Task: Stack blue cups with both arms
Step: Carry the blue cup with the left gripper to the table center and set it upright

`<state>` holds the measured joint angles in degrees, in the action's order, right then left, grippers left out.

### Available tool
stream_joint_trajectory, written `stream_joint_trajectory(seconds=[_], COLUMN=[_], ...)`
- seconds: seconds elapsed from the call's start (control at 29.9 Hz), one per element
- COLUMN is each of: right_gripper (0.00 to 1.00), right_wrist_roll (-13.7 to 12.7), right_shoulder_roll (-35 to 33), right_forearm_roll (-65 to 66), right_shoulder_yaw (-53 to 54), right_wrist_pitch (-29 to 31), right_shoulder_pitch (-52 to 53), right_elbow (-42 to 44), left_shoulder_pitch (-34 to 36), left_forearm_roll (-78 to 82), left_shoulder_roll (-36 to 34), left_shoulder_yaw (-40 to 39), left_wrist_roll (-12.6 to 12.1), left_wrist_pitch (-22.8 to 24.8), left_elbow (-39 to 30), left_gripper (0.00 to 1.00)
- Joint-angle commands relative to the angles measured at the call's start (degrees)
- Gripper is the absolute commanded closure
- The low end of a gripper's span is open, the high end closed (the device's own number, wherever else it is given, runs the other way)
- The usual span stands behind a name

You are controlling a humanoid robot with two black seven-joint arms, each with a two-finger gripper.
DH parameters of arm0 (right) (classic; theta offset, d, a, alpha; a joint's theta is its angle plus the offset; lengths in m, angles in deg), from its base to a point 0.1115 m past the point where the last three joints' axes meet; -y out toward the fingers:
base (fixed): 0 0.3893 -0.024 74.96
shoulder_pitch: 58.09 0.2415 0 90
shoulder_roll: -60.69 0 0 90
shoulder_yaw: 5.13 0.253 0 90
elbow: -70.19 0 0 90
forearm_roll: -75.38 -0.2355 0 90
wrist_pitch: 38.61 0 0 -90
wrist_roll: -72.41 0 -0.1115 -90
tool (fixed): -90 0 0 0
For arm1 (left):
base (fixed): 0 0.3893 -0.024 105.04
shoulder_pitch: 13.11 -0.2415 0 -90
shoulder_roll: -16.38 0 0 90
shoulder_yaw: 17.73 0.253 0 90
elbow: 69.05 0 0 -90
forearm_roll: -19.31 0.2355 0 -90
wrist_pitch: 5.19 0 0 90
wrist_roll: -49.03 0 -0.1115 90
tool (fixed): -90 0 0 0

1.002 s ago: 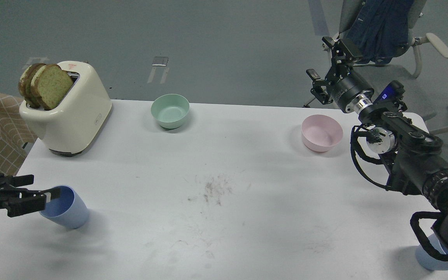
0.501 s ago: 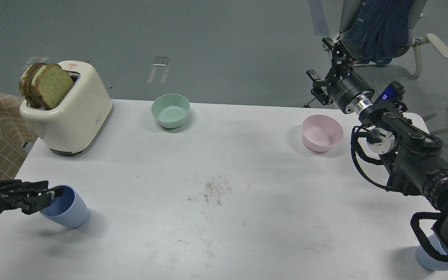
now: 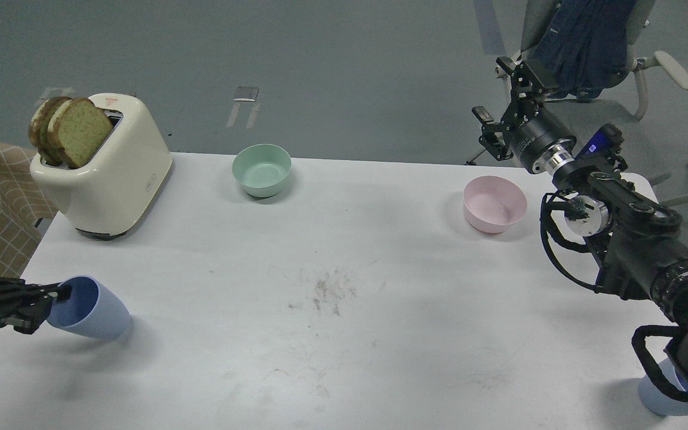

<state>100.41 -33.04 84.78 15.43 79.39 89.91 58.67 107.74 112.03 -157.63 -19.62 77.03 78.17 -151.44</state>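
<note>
The left end effector (image 3: pixel 51 297) is clenched on the rim of one blue cup (image 3: pixel 90 309), which leans strongly toward it, its base low by the worktop (image 3: pixel 344 310). Only the thin rim is pinched, so I think the cup may slip out or swing when lifted. The second cup (image 3: pixel 654 400) stands far to the right, half hidden under the right arm. The right end effector (image 3: pixel 502 98) hangs released, high above the pink bowl (image 3: pixel 494 203); coming down, its elbow could knock this cup.

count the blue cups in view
2. One matte dusty-blue plastic cup sits tilted at the table's near left, the left gripper at its rim. The other blue cup is near right, mostly hidden behind the right arm.
</note>
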Motion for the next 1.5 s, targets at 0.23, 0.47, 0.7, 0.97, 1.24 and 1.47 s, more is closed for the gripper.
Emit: stream_joint_trajectory(seconds=[0.23,0.47,0.7,0.97,1.24,1.47], right_gripper=[0.00,0.00,0.00,0.00,0.00,0.00], right_wrist_roll=[0.0,0.0,0.0,0.0,0.0,0.0], right_shoulder_roll=[-0.9,-1.0,-0.9,-0.9,-0.9,-0.8], right_forearm_roll=[0.0,0.4,0.6,0.5,0.5,0.5], right_shoulder_yaw=[0.0,-0.1,-0.2,-1.6,-1.8,-1.8], right_wrist_pitch=[0.0,0.0,0.0,0.0,0.0,0.0], right_shoulder_pitch=[3.5,9.4,17.3,21.3,20.9,20.7], right_elbow=[-0.1,-0.1,0.2,0.2,0.2,0.2], left_shoulder_pitch=[11.6,31.0,38.1,38.2,38.8,39.3], left_forearm_roll=[1.0,4.8,4.5,5.2,11.2,16.3], left_shoulder_roll=[-3.2,10.6,29.1,47.4,59.8,64.8], left_shoulder_yaw=[-4.7,-4.7,-4.6,-3.7,-1.6,1.1], left_wrist_roll=[0.0,0.0,0.0,-3.7,-7.8,-7.9], left_wrist_pitch=[0.9,18.9,26.0,31.4,33.7,34.6], left_elbow=[-9.9,-10.2,-8.8,-3.5,6.5,11.4], left_gripper=[1.00,1.00,1.00,1.00,1.00,1.00])
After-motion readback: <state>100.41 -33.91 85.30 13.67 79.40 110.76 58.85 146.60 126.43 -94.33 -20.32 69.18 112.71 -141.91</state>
